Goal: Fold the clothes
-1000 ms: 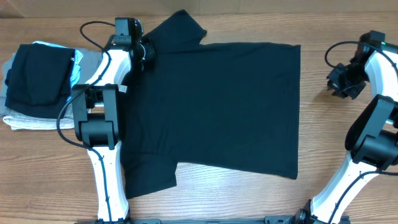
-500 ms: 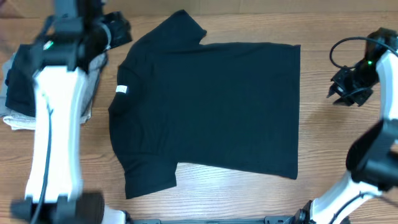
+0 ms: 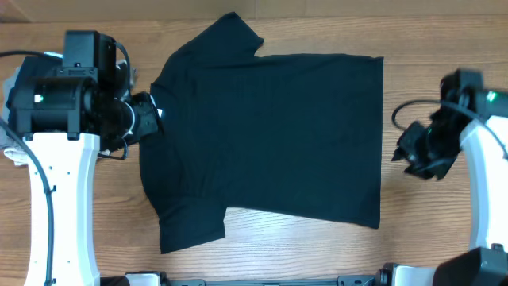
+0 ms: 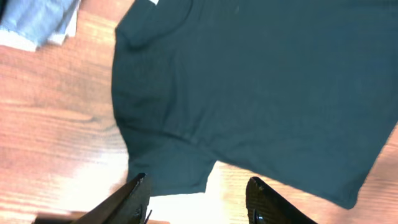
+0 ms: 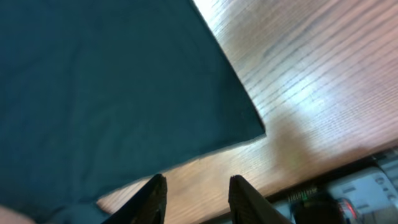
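Observation:
The clothes, one black T-shirt (image 3: 270, 135), lie spread flat on the wooden table, neck to the left and hem to the right. My left gripper (image 3: 152, 119) hovers at the neck edge and covers most of the white label. In the left wrist view its jaws (image 4: 198, 183) stand open and empty above the shirt (image 4: 249, 81) and its lower sleeve. My right gripper (image 3: 409, 152) hangs just off the hem. The right wrist view shows it (image 5: 198, 182) open over bare wood, beside the shirt's (image 5: 106, 81) corner.
A stack of other garments (image 3: 11, 149) lies at the far left, mostly hidden behind my left arm. Its light blue piece (image 4: 37, 22) shows in the left wrist view. The table's front edge with a dark rail (image 5: 348, 193) lies close to my right gripper.
My left arm has swung from near the upper sleeve to the shirt's neck edge. My right gripper has moved down and left toward the hem. Both pairs of jaws have opened wider.

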Controlling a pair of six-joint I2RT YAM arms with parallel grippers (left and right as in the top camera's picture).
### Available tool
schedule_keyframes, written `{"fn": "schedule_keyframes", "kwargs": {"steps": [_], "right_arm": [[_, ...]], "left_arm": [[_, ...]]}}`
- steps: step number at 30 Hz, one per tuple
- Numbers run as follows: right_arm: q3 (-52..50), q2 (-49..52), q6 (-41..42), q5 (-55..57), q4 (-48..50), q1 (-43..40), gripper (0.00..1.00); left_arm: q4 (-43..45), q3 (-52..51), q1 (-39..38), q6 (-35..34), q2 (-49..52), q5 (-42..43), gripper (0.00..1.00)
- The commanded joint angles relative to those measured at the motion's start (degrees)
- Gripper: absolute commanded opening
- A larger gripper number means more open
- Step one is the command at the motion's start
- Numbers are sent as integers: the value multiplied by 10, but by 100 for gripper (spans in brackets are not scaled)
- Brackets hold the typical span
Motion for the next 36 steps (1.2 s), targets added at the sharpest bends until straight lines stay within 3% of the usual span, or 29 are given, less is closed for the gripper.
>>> {"fn": "schedule_keyframes", "kwargs": {"steps": [1,3,4,10,18,26,31,36], "right_arm": [[-112,-37,47,3,43,1,41],[-158,-37,61,2,69,1,64],[-183,-37,68,-1,86,1,67],[-291,-37,102,-19,164,1,68],[-349,-37,122,-26,212,1,66],[-430,-37,139,-61,320,1,54],[-451,-37,148,-52,343,1,53],[-450,-37,139,-59,330,1,58]], "left_arm": [[8,-55,-2,-5,-7,-6,54],[17,-89,-2,-5,-7,-2,54],[23,-107,-2,-5,-7,5,54],[68,-206,-2,-5,-7,27,50],[104,-270,-2,-5,-7,26,50],[112,-281,-2,-5,-7,26,50],[112,-281,-2,-5,-7,24,50],[110,-281,-2,-5,-7,24,51]]}}
